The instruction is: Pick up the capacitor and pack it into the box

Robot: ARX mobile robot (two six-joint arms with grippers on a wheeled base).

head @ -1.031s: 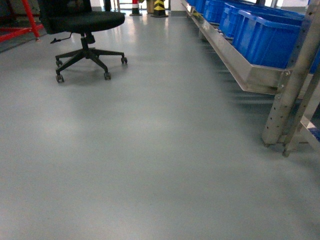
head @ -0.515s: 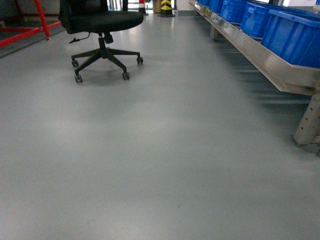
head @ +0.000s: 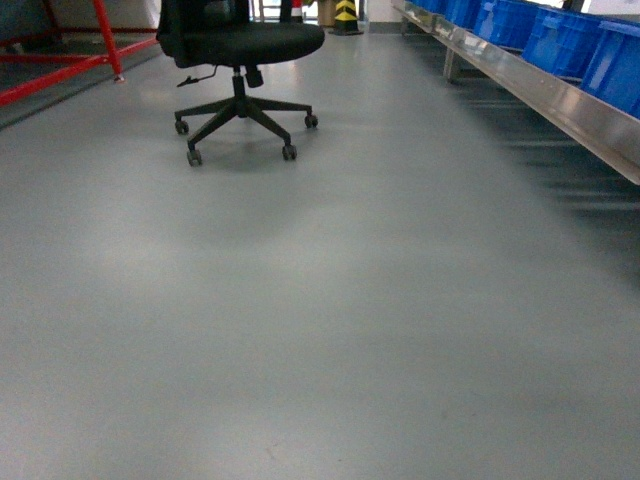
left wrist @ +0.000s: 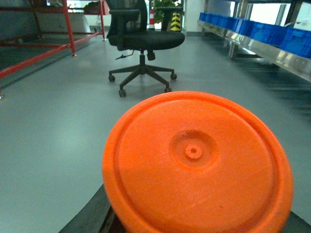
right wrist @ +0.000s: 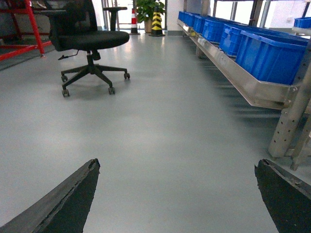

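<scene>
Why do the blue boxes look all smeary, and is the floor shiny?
Head view: the blue bins and steel rack rail are streaked with motion blur. Right wrist view: the bins look sharper. All views: the grey floor shows soft pale glare.

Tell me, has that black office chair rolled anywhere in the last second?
Cannot tell. The office chair has shifted right in the head view, but so have the red frame and blue bins, so the camera itself is probably turning.
</scene>
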